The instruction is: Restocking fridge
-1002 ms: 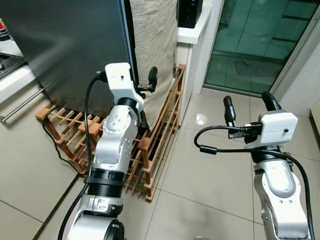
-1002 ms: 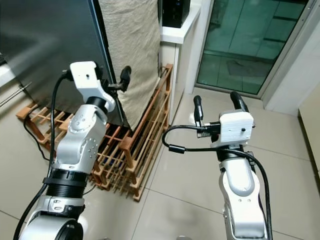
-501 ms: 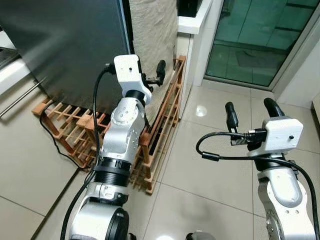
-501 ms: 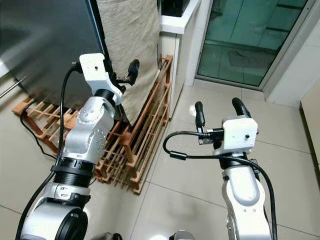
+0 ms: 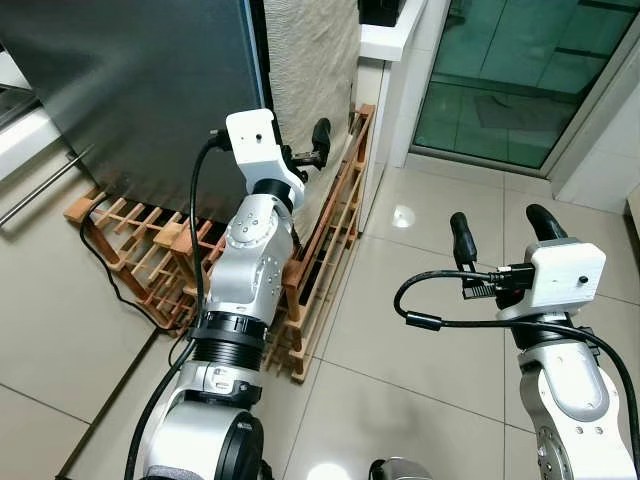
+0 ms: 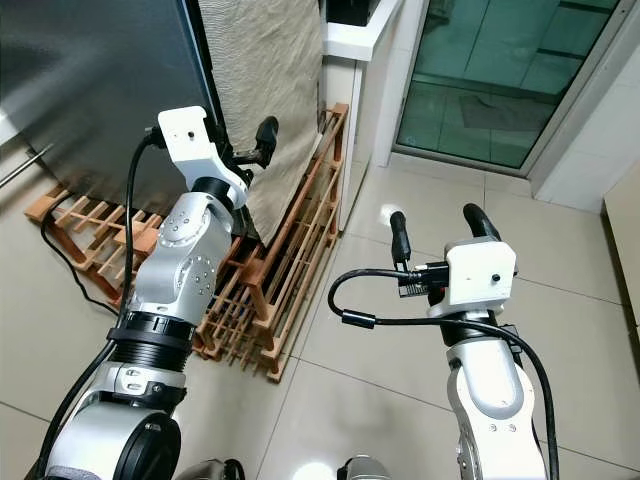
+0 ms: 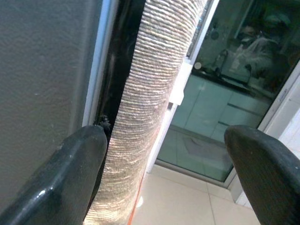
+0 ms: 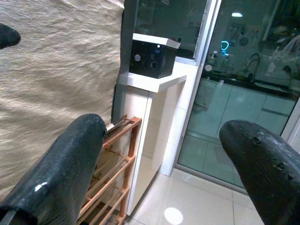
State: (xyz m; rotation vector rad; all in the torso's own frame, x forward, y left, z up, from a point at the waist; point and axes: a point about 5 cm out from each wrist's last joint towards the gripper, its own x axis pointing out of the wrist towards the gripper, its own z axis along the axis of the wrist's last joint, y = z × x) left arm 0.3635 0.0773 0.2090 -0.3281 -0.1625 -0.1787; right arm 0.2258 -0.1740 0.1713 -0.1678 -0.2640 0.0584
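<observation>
Fridge (image 5: 140, 80): dark door, upright edge running floor to top, straight ahead of left gripper (image 7: 164, 154). Left fingers spread, astride door edge and cloth (image 7: 150, 93). Right gripper (image 6: 432, 228): fingers spread, empty, well apart, over floor (image 5: 400, 340). Left arm nearer.

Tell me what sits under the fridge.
A wooden slatted rack lies on the tiled floor beneath the dark fridge, with a black cable beside it. How far the rack runs underneath is hidden.

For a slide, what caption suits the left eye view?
Left gripper raised, jaws open, at the dark fridge's edge; right gripper open over tiled floor.
</observation>
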